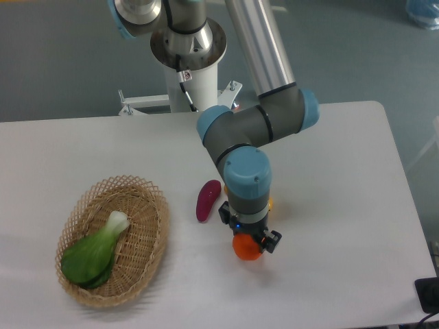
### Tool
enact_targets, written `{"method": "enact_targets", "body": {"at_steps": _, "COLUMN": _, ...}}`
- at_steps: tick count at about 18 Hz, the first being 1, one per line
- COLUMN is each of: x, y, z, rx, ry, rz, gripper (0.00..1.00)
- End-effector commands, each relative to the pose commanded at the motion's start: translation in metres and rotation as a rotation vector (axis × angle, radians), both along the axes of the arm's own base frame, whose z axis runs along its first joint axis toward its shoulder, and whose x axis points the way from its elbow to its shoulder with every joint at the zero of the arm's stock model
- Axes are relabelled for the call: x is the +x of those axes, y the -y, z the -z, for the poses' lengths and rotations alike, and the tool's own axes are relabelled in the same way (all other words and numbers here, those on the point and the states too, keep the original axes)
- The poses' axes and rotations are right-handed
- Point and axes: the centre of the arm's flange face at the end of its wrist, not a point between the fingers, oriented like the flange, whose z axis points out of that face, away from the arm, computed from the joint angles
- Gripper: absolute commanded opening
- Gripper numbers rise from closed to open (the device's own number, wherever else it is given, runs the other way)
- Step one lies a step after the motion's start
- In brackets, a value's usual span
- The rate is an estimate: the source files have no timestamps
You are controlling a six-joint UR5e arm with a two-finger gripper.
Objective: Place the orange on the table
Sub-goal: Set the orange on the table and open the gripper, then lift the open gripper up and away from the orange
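Note:
The orange [247, 249] is a small round bright orange fruit at the tip of my gripper [248, 241], over the front middle of the white-grey table [343, 178]. The gripper points down and its body covers the orange's top. Black finger parts show on either side of the orange, so the gripper looks shut on it. I cannot tell whether the orange touches the tabletop.
A purple eggplant-like fruit [208, 200] lies just left of the gripper. A bit of yellow fruit [270, 203] peeks from behind the wrist. A wicker basket [147, 243] with a green bok choy [96, 252] stands at the front left.

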Motion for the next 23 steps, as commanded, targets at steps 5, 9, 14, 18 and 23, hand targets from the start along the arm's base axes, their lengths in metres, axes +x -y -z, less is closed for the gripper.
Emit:
{"method": "enact_targets", "body": {"at_steps": 5, "x": 0.008, "y": -0.004, "z": -0.008, "rx": 0.008, "ry": -0.008, "rz": 0.012, "gripper": 1.00}}
{"method": "enact_targets", "body": {"at_steps": 9, "x": 0.004, "y": -0.006, "z": -0.022, "rx": 0.027, "ry": -0.025, "rz": 0.010, "gripper": 1.00}}
{"method": "enact_targets", "body": {"at_steps": 14, "x": -0.025, "y": 0.008, "z": -0.049, "rx": 0.060, "ry": -0.061, "rz": -0.027, "gripper": 1.00}}
{"method": "enact_targets", "body": {"at_steps": 18, "x": -0.060, "y": 0.031, "z": -0.067, "rx": 0.081, "ry": -0.078, "rz": -0.075, "gripper": 1.00}}
{"method": "enact_targets", "body": {"at_steps": 23, "x": -0.089, "y": 0.064, "z": -0.080, "rx": 0.075, "ry": -0.094, "rz": -0.060, "gripper": 1.00}}
